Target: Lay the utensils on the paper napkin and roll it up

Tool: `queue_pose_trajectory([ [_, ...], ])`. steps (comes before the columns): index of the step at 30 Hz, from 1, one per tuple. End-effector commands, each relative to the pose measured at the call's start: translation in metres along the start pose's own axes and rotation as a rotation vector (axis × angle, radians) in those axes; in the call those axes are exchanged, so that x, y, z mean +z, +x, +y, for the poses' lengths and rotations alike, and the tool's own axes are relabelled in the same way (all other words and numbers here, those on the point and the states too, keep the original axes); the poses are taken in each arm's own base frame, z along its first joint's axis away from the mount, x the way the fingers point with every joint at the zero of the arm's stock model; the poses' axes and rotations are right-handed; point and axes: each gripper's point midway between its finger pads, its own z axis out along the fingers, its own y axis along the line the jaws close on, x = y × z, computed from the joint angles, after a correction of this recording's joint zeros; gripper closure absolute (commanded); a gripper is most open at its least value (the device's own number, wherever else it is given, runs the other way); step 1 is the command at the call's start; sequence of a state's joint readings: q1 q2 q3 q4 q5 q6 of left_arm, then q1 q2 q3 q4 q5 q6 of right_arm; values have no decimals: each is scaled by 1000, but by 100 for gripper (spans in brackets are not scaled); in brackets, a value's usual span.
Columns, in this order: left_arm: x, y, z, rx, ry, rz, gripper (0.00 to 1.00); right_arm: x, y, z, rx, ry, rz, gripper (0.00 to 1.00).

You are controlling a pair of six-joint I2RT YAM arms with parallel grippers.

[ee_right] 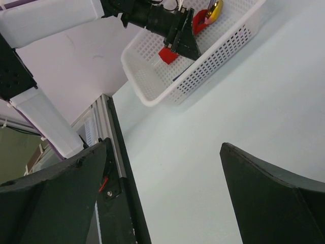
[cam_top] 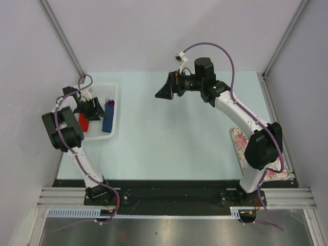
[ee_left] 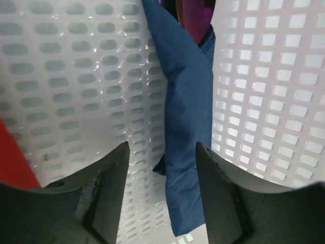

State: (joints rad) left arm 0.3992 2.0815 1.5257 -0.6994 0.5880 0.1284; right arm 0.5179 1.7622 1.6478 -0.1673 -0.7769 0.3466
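Locate the rolled navy paper napkin (ee_left: 188, 117) on the floor of the white perforated basket (ee_left: 76, 76), with iridescent ends of the utensils (ee_left: 195, 15) poking from its far end. Note the left gripper (ee_left: 162, 152) astride the roll, jaws parted, clamping nothing, and the right gripper (ee_right: 163, 145) spread wide and empty above the table (ee_right: 244, 91). Widen the left jaws fully before rising. Lift straight up, avoiding the loose fold on the roll and the red object (ee_left: 12, 152) alongside

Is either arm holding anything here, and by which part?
Nothing is held. The left gripper, jaws apart, straddles the rolled napkin lying in the basket; the right gripper is open and empty.
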Motion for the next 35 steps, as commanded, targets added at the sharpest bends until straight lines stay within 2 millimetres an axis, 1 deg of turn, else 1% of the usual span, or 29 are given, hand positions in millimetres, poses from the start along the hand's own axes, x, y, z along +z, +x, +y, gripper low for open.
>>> queue_pose_trajectory([
  [1,-33,-28,-10,89,-80,-125,38,-2,-18,17,-47,-37,-26,0],
  [2,-37,-31,-13,95,-81,-137,36,-3,-18,16,-54,-32,-26,0],
  [4,-48,-40,-22,128,-92,-170,27,-4,-20,13,-57,-19,-26,0],
  [5,-62,-49,-30,160,-106,-206,21,-5,-20,9,-58,-8,-27,0],
  [7,-79,-64,-49,213,-113,-255,1,-7,-22,0,-66,21,-32,0],
  [8,-94,-72,-62,248,-111,-290,0,-12,-26,-7,-67,42,-42,0],
  [9,-99,-76,-78,289,-102,-303,0,-13,-28,-13,-69,60,-49,0],
  [11,-120,-90,-98,358,-168,-334,0,-20,-35,-22,-76,92,-66,0],
  [12,-127,-93,-120,406,-176,-348,0,-26,-39,-35,-72,138,-78,0],
  [14,-147,-103,-147,439,-186,-394,0,-37,-45,-48,-70,182,-97,0],
  [15,-156,-107,-172,474,-167,-425,0,-48,-49,-62,-58,225,-112,0],
  [16,-161,-109,-181,448,-185,-449,0,-54,-50,-71,-58,256,-117,0],
  [17,-159,-106,-202,467,-173,-457,0,-61,-50,-84,-47,307,-125,0],
  [18,-162,-106,-215,481,-175,-462,0,-77,-49,-104,-16,364,-126,0],
  [19,-163,-106,-218,474,-222,-466,0,-86,-51,-110,-12,393,-133,0],
  [20,-155,-97,-244,517,-199,-449,0,-95,-42,-122,21,423,-123,0],
  [21,-153,-92,-252,530,-200,-432,0,-110,-42,-133,29,458,-134,1],
  [22,-149,-88,-260,539,-196,-425,0,-122,-42,-136,20,484,-137,0],
  [23,-143,-80,-276,564,-185,-418,0,-129,-29,-143,39,513,-114,0],
  [24,-135,-74,-280,556,-175,-407,0,-138,-23,-147,40,532,-110,1],
  [26,-125,-62,-299,585,-141,-398,1,-153,-14,-145,-1,574,-88,0],
  [27,-117,-55,-301,582,-137,-382,0,-156,4,-148,18,586,-59,0],
  [28,-113,-47,-311,599,-117,-376,0,-163,9,-147,11,598,-52,0],
  [29,-106,-41,-315,611,-107,-368,0,-170,11,-139,-14,607,-53,0],
  [30,-104,-37,-318,621,-105,-366,0,-172,24,-138,-4,615,-35,0],
  [31,-103,-30,-327,640,-92,-368,0,-176,29,-136,-8,624,-34,0],
  [32,-100,-28,-329,642,-91,-374,0,-183,25,-124,-34,626,-53,0],
  [33,-99,-25,-333,627,-80,-376,0,-185,33,-123,-26,630,-45,0],
  [35,-101,-19,-336,622,-57,-380,0,-192,33,-115,-45,637,-61,0],
])
